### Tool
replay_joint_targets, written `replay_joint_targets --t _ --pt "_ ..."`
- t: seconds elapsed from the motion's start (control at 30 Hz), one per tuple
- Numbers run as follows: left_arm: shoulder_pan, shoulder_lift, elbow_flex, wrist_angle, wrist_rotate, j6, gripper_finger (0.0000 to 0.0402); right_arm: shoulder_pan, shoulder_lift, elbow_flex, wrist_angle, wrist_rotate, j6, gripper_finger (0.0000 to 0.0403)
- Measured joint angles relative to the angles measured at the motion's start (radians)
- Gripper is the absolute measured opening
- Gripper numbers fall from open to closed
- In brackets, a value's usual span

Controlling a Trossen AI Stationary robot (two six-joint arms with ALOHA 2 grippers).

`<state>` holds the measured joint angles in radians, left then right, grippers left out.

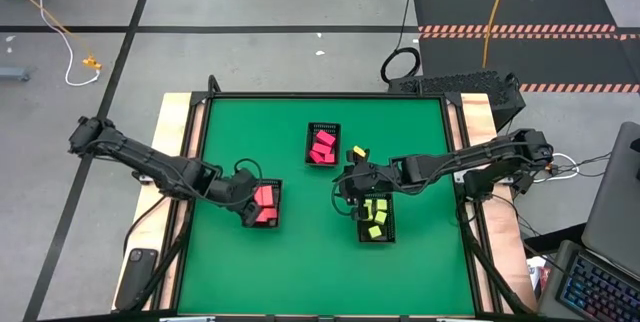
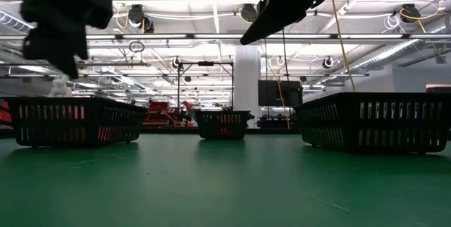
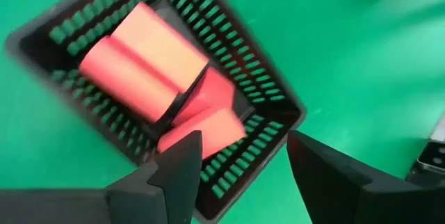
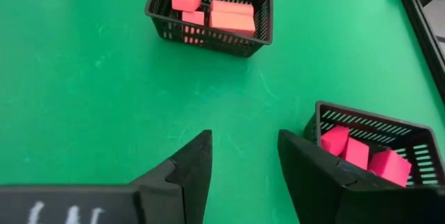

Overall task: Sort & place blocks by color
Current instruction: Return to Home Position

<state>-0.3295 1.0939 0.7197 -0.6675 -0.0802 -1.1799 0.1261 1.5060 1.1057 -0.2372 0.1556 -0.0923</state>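
Three black baskets stand on the green mat. The left basket holds salmon-orange blocks. The far middle basket holds pink-red blocks. The right basket holds pale yellow blocks. One yellow patch shows on my right gripper beside the middle basket. My left gripper hovers open over the left basket's near edge. My right gripper hangs open and empty above bare mat between the middle and right baskets.
The mat is framed by a black rail with wooden strips at both sides. A dark device lies on the left strip. A laptop sits beyond the right edge. Bare mat lies toward the near edge.
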Motion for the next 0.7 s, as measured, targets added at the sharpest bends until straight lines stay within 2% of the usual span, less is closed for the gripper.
replay_joint_targets --t 0.2,0.4,0.6,0.7 --pt "0.051 0.0 0.0 0.157 -0.091 0.249 0.0214 0.0 -0.009 0.0 -0.004 0.053 -0.006 0.016" --pt "0.118 0.0 0.0 0.298 -0.096 0.464 0.0214 0.0 -0.067 0.0 -0.015 0.131 0.025 0.016" --pt "0.138 0.0 0.0 0.521 -0.101 0.771 0.0214 0.0 -0.138 -0.001 -0.181 0.131 0.112 0.016" --pt "0.146 0.0 0.0 0.62 -0.13 0.873 0.0214 -0.005 -0.175 0.0 -0.228 0.131 0.144 0.016"
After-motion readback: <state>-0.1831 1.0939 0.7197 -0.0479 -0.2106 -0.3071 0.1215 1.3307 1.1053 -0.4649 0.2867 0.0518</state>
